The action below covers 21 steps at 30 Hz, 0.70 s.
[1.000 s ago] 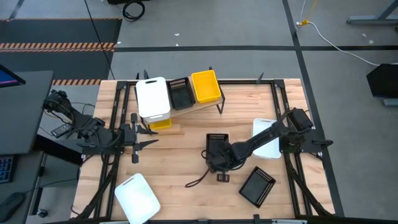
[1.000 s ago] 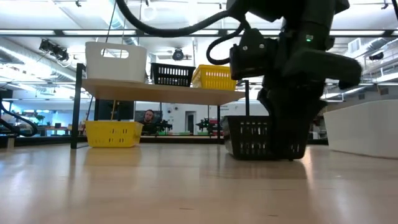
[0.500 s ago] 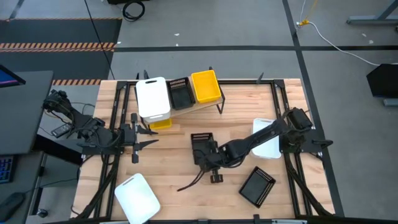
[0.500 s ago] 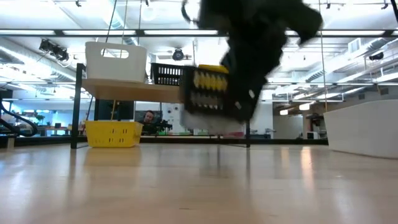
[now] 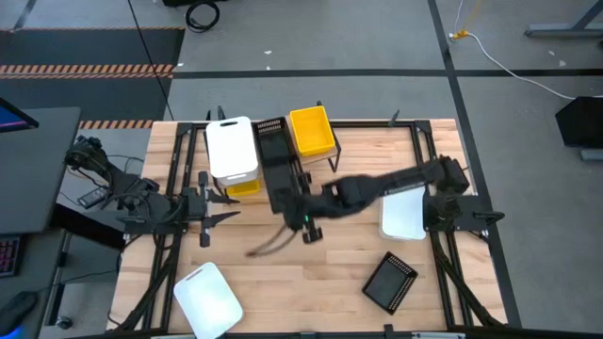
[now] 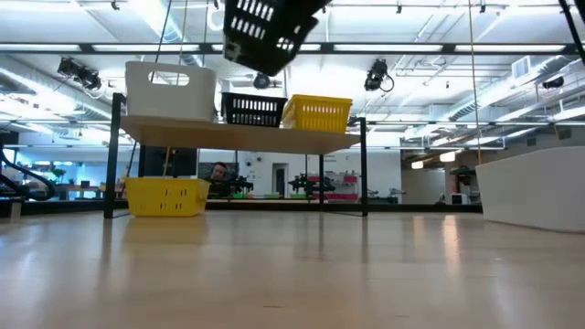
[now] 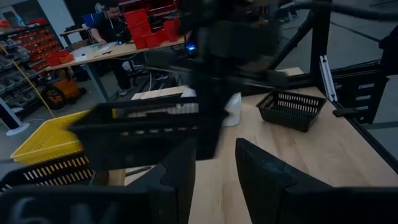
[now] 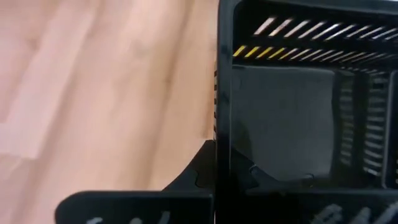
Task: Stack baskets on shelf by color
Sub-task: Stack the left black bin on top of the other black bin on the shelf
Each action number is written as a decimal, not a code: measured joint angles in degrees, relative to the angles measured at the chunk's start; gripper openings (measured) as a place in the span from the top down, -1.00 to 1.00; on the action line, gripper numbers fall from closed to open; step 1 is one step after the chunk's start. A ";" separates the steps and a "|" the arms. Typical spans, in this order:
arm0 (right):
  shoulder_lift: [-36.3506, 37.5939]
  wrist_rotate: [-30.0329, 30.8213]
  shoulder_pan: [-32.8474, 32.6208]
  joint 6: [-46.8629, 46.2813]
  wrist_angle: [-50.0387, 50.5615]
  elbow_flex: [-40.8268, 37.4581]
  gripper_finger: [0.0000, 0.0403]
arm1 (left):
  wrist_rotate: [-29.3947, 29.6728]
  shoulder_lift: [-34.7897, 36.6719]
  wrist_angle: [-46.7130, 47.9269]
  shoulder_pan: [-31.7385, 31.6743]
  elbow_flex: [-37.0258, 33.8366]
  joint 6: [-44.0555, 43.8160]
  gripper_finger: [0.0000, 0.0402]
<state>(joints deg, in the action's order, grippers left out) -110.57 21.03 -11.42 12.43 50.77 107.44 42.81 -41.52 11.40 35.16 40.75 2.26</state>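
On the shelf [image 6: 239,135] stand a white basket [image 6: 171,90], a black basket [image 6: 253,110] and a yellow basket [image 6: 317,114]. Another yellow basket [image 6: 166,195] rests on the table under the shelf. My right gripper [image 5: 301,209] is shut on a second black basket [image 6: 266,29], which hangs tilted above shelf height, just in front of the shelf's black basket [image 5: 271,132]. My left gripper [image 7: 214,180] waits open at the table's left side, with nothing between its fingers. My right gripper pinches one side wall [image 8: 224,106] of the black basket at its rim, one finger [image 8: 200,173] outside and the other inside the basket. The fingers slant down from the table's right side. The basket is lifted clear of table and shelf, and tilted.
A white basket [image 5: 403,215] lies at the table's right, a black one [image 5: 390,281] near the front right, and a white one [image 5: 207,299] at the front left. The middle of the wooden tabletop [image 5: 320,273] is bare. A person sits far behind the table.
My right gripper has risen from the table's middle and swung toward the far left, to the shelf, rolling as it went. It has carried the black basket off the table. The basket stood upright on the table then; now it hangs tilted above shelf height.
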 joint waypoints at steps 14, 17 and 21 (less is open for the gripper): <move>-0.02 -8.97 14.25 14.89 -4.51 3.30 0.97 | 0.02 0.00 0.27 0.01 0.00 0.11 0.40; -0.02 -11.94 16.63 15.22 -7.10 3.30 0.97 | 0.02 0.00 0.53 0.00 0.00 0.11 0.40; -0.02 -16.43 19.59 17.77 -8.88 3.30 0.97 | 0.01 0.00 0.52 0.00 0.00 0.11 0.40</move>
<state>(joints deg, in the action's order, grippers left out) -110.59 4.60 8.17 30.19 41.89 110.74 42.82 -41.52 11.92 35.17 40.75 2.37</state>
